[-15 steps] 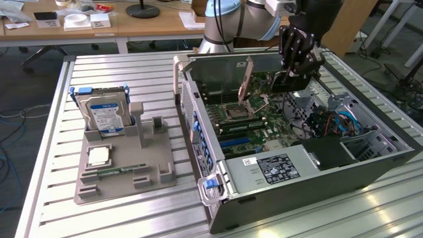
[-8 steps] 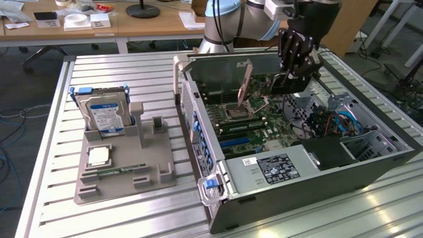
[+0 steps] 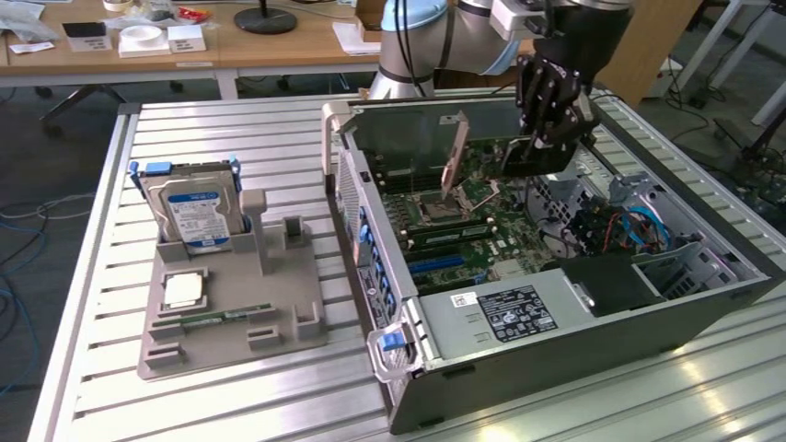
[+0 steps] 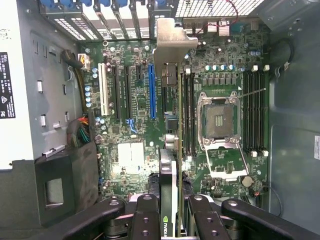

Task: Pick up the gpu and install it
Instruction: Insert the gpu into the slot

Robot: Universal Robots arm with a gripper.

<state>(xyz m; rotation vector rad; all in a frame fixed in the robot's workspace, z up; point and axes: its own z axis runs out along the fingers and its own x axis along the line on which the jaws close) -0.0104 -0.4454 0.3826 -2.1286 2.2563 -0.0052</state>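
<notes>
My gripper (image 3: 548, 138) hangs over the open computer case (image 3: 724, 295), shut on the gpu (image 3: 538, 162). The card is held on edge above the motherboard (image 3: 473, 230), and its long silver-beige bracket (image 3: 457, 152) points down toward the case's rear wall. In the wrist view the gpu (image 4: 171, 185) shows edge-on between my two black fingers (image 4: 145, 217), with the gripper (image 4: 172, 216) closed on its end. Its bracket (image 4: 172, 42) sits near the rear slot openings. The card floats above the slots between the blue slot (image 4: 151, 90) and the CPU socket (image 4: 220, 120).
A grey fixture (image 3: 234, 331) on the exterior view's left holds a hard drive (image 3: 194, 216), a CPU chip (image 3: 184, 290) and a memory stick (image 3: 227, 318). Inside the case are the power supply (image 3: 510, 313), blue cables (image 3: 629, 226) and a drive cage. The case walls ring the motherboard.
</notes>
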